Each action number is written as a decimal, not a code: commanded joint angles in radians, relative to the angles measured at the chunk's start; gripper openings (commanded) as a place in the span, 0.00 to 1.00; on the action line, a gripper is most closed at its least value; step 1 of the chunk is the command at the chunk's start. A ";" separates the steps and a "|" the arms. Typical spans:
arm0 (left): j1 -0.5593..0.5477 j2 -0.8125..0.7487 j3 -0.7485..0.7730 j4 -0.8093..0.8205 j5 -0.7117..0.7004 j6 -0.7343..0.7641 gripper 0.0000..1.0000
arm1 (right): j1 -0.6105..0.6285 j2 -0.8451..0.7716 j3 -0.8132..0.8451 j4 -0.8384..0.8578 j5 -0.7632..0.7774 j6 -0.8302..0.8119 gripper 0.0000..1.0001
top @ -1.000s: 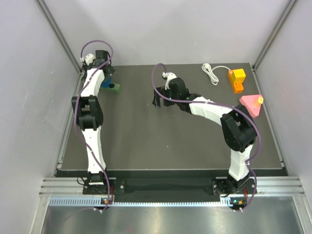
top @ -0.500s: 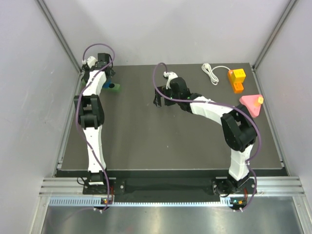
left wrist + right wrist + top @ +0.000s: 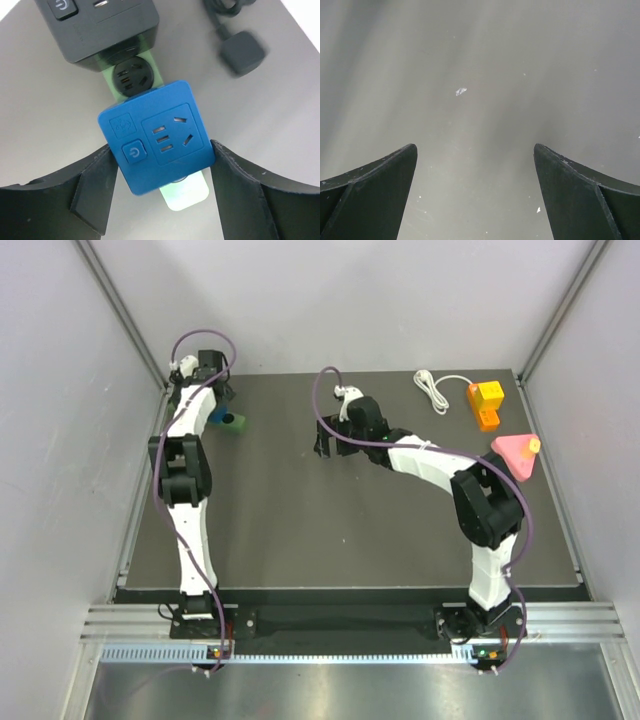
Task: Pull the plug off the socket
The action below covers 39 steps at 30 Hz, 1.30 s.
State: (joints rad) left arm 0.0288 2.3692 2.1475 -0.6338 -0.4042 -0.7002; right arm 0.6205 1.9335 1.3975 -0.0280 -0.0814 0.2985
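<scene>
A blue cube plug [image 3: 155,135] with a socket face and a power button sits plugged into a green socket strip [image 3: 134,75], which runs under a black cube adapter [image 3: 100,25]. My left gripper [image 3: 161,150] has a finger pressed against each side of the blue plug. In the top view the left gripper [image 3: 220,405] is at the far left of the table over the blue plug [image 3: 215,418] and the green strip [image 3: 236,422]. My right gripper [image 3: 322,448] is open and empty over bare table at mid-back; in its wrist view the gripper [image 3: 475,150] frames only the table surface.
A black plug [image 3: 243,52] with its cable lies on the table right of the strip. A white coiled cable [image 3: 432,388], orange and yellow blocks [image 3: 486,403] and a pink triangle [image 3: 516,452] are at the back right. White walls enclose the table.
The left wrist has shifted slightly over the blue plug and green strip. The right gripper has edged a little toward the back. The strip has shifted slightly.
</scene>
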 commanded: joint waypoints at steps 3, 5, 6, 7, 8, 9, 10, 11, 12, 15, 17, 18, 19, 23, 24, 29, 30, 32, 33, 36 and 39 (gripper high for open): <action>0.000 -0.227 -0.165 -0.053 0.010 0.117 0.00 | 0.027 0.022 0.089 -0.055 -0.035 0.008 1.00; -0.003 -0.272 -0.218 -0.055 0.039 0.123 0.00 | 0.038 0.016 0.084 -0.065 -0.041 0.013 1.00; -0.007 -0.295 -0.275 -0.061 0.051 0.120 0.00 | 0.042 0.007 0.083 -0.069 -0.046 0.019 1.00; -0.009 -0.341 -0.305 -0.066 0.077 0.120 0.00 | 0.045 0.001 0.071 -0.072 -0.046 0.025 1.00; -0.013 -0.361 -0.331 -0.076 0.103 0.113 0.00 | 0.051 -0.005 0.064 -0.073 -0.047 0.031 1.00; -0.026 -0.384 -0.397 -0.081 0.132 0.114 0.00 | 0.053 -0.020 0.055 -0.079 -0.046 0.043 1.00; -0.024 -0.427 -0.431 -0.079 0.139 0.117 0.00 | 0.056 -0.028 0.032 -0.079 -0.044 0.050 1.00; -0.053 -0.447 -0.461 -0.081 0.149 0.120 0.00 | 0.061 -0.037 0.018 -0.082 -0.043 0.065 1.00; -0.075 -0.470 -0.528 -0.079 0.165 0.119 0.00 | 0.062 -0.057 0.006 -0.085 -0.040 0.070 1.00; -0.139 -0.563 -0.657 -0.073 0.189 0.108 0.00 | 0.085 -0.094 -0.046 -0.105 -0.014 0.079 1.00; -0.184 -0.642 -0.719 -0.069 0.177 0.097 0.00 | 0.102 -0.117 -0.089 -0.127 0.005 0.093 1.00; -0.234 -0.692 -0.771 -0.070 0.173 0.091 0.00 | 0.107 -0.135 -0.115 -0.139 0.029 0.111 1.00; -0.260 -0.718 -0.797 -0.070 0.170 0.084 0.00 | 0.111 -0.145 -0.129 -0.148 0.040 0.129 1.00; -0.397 -0.829 -0.955 -0.054 0.177 0.016 0.00 | 0.111 -0.186 -0.219 -0.130 -0.049 0.159 1.00; -0.441 -0.862 -0.983 -0.043 0.192 0.004 0.00 | 0.113 -0.208 -0.273 -0.109 -0.085 0.159 1.00; -0.533 -0.935 -1.136 -0.018 0.209 -0.067 0.00 | 0.116 -0.284 -0.429 0.070 -0.176 0.195 1.00; -0.544 -0.961 -1.155 -0.003 0.218 -0.070 0.00 | 0.116 -0.313 -0.480 0.101 -0.219 0.197 1.00; -0.549 -0.985 -1.201 0.020 0.241 -0.061 0.00 | 0.116 -0.335 -0.523 0.176 -0.248 0.206 1.00; -0.552 -1.008 -1.213 0.028 0.260 -0.056 0.00 | 0.116 -0.352 -0.563 0.200 -0.282 0.208 0.99; -0.555 -1.054 -1.235 0.055 0.266 -0.030 0.07 | 0.116 -0.355 -0.607 0.264 -0.336 0.228 0.98; -0.555 -1.088 -1.244 0.077 0.260 -0.004 0.36 | 0.116 -0.352 -0.643 0.332 -0.374 0.260 0.98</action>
State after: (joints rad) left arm -0.5171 1.3411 0.9108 -0.6231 -0.1768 -0.7296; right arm 0.7246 1.6199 0.7807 0.1429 -0.3729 0.5194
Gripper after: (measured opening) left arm 0.686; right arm 0.982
